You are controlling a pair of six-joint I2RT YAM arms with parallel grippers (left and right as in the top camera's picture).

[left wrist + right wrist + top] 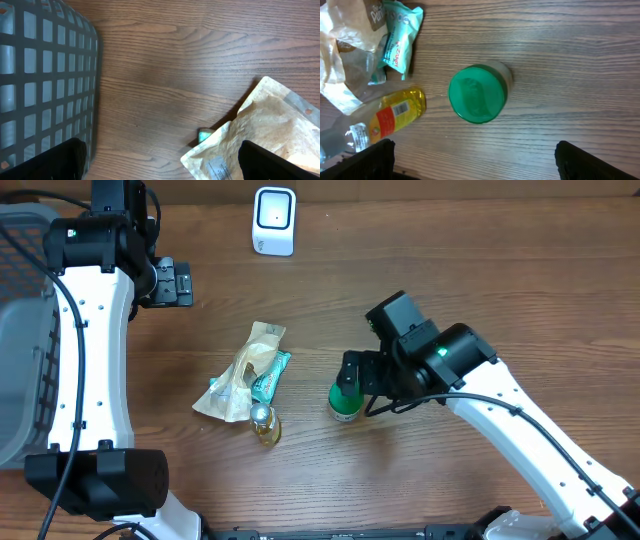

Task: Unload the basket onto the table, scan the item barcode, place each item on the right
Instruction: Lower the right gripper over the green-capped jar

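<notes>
Right gripper [479, 161] is hovering released above green-lidded jar [478, 100]. Jar is looking rigid, light, slick; take its sides.

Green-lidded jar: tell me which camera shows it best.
The right wrist view. It looks straight down on the green-lidded jar, whose lid sits large, central and unobstructed. The overhead view shows it only small, tucked against the right arm. The left wrist view does not show it at all.
</notes>
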